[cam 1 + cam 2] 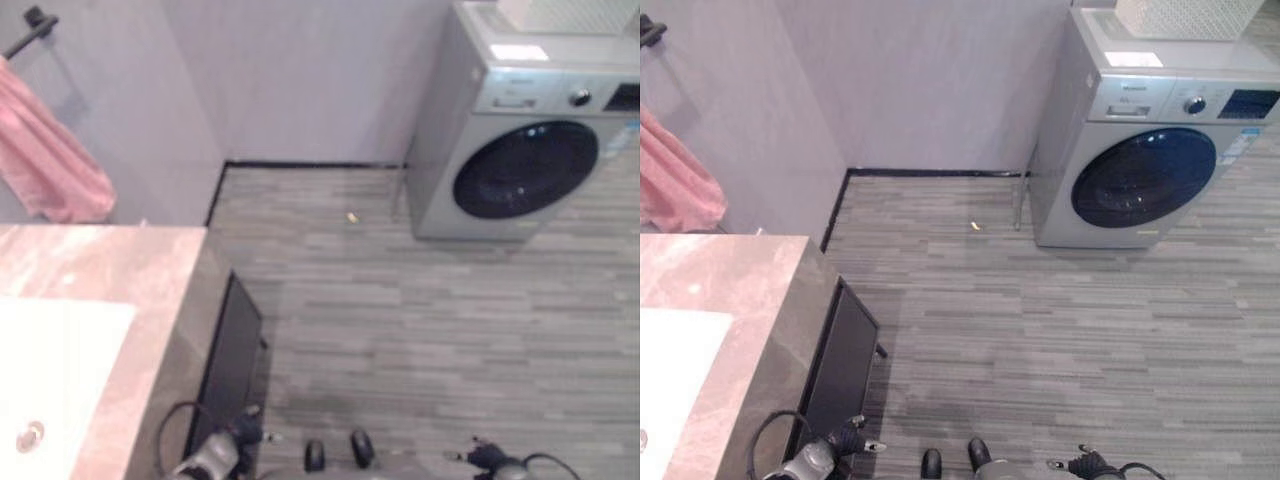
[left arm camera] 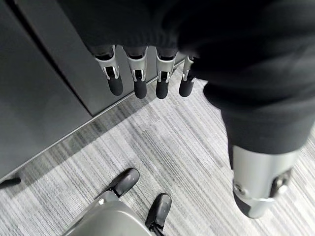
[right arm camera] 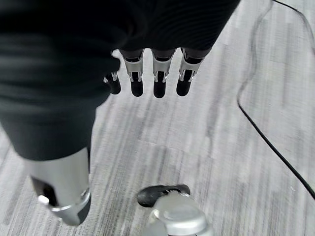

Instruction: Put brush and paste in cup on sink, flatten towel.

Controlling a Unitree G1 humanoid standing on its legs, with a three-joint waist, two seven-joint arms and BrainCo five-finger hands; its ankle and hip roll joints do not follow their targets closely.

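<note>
A pink towel (image 1: 50, 160) hangs bunched from a dark rail (image 1: 30, 30) on the wall at the far left. Below it lies the marble sink counter (image 1: 110, 260) with its white basin (image 1: 50, 360) at the left edge. My left hand (image 2: 140, 81) hangs beside the counter's dark cabinet front, its fingers straight and its thumb (image 2: 256, 187) apart, holding nothing. My right hand (image 3: 157, 81) hangs over the grey floor, fingers straight, thumb (image 3: 64, 191) apart, also holding nothing.
A silver washing machine (image 1: 520, 140) stands at the far right with a white basket (image 1: 1185, 15) on top. The dark cabinet front (image 1: 230, 360) runs under the counter. A small yellow scrap (image 1: 351, 216) lies on the plank floor.
</note>
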